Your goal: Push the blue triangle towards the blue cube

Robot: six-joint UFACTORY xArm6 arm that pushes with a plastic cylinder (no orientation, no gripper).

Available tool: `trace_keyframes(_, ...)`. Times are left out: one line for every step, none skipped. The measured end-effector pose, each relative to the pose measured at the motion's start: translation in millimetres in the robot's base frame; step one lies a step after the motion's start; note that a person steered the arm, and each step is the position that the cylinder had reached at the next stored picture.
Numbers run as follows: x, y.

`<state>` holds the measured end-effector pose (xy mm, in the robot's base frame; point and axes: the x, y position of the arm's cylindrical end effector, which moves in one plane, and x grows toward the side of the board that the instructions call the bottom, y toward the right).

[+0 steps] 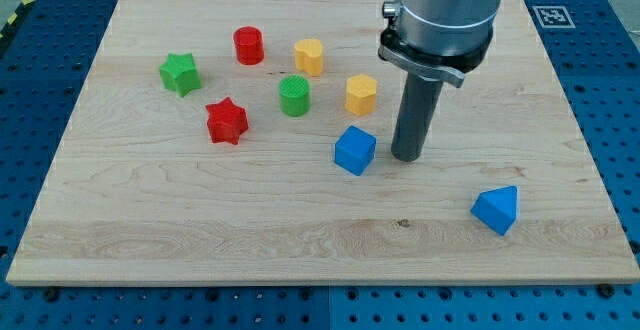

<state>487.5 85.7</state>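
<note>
A single camera view looks down at an angle on a pale wooden board (pixel 300 220) resting on a blue perforated table (pixel 620 120). A grey robot arm (pixel 445 10) enters from the view's top and ends in a straight dark rod. My tip (pixel 408 158) rests on the board just to the view's right of the blue cube (pixel 355 150), with a narrow gap between them. There is no gripper on this arm; the rod holds nothing.

The blue triangle (pixel 497 210) lies well apart from the cube, toward the view's lower right, near the board's right edge. My tip stands between the two blue blocks, much closer to the cube.

Six other blocks sit in the board's upper left half. A green star (pixel 180 73) is farthest left. A red cylinder (pixel 249 46) is near the top, with a yellow heart-shaped block (pixel 309 57) to its right. A green cylinder (pixel 295 96) sits below these, a red star (pixel 227 121) to its lower left, and a yellow hexagonal block (pixel 361 94) just above the blue cube.
</note>
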Motion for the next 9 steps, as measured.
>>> trace_keyframes(0,-16)
trace_keyframes(0,-32)
trace_keyframes(0,-41)
trace_keyframes(-8,-10)
trace_keyframes(-21,55)
trace_keyframes(-5,116)
trace_keyframes(43,171)
trace_keyframes(91,180)
trace_keyframes(93,172)
